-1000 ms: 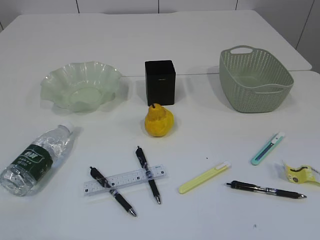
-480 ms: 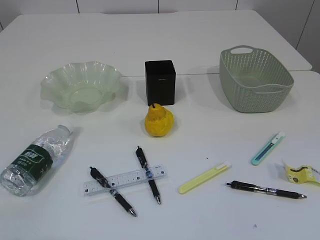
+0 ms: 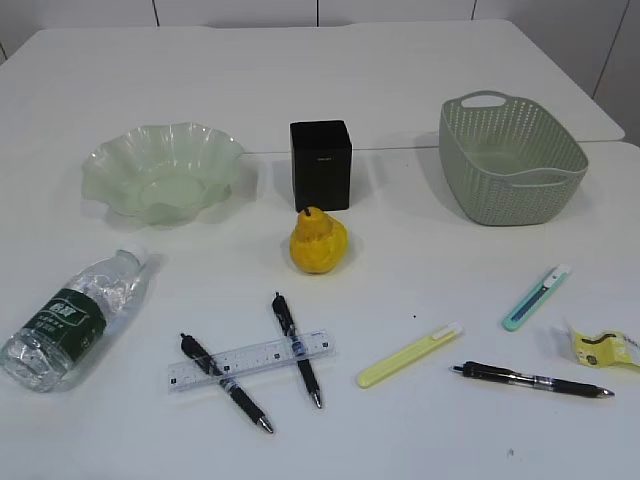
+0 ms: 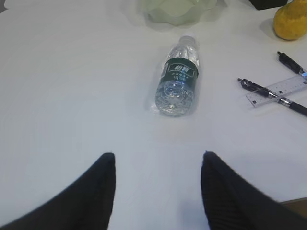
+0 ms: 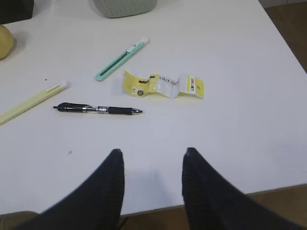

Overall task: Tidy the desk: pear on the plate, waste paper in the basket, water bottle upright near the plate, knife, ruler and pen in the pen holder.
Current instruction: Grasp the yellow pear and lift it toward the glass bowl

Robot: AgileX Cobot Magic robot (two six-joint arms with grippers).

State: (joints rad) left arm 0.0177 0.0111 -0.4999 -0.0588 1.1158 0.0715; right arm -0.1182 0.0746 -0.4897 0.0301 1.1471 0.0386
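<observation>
Awaiting a first move, nothing is tidied: water bottle [image 3: 70, 318] lying at left, plate [image 3: 120, 160] empty, ruler [image 3: 250, 361] across pens [image 3: 296, 350], pear [image 3: 318, 241] at centre below the pen holder [image 3: 320, 164], basket [image 3: 509, 158] empty, waste paper [image 3: 603, 347] far right on the bench [image 3: 400, 70]. Left claw [image 4: 158, 163] and right claw [image 5: 152, 158] hover low in their wrist frames, jaws apart, holding nothing.

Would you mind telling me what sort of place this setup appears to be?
Probably a staged desk in a lab or office: a plain white tabletop with pens, a clear ruler and a black pen holder, and white panelled walls behind.
</observation>
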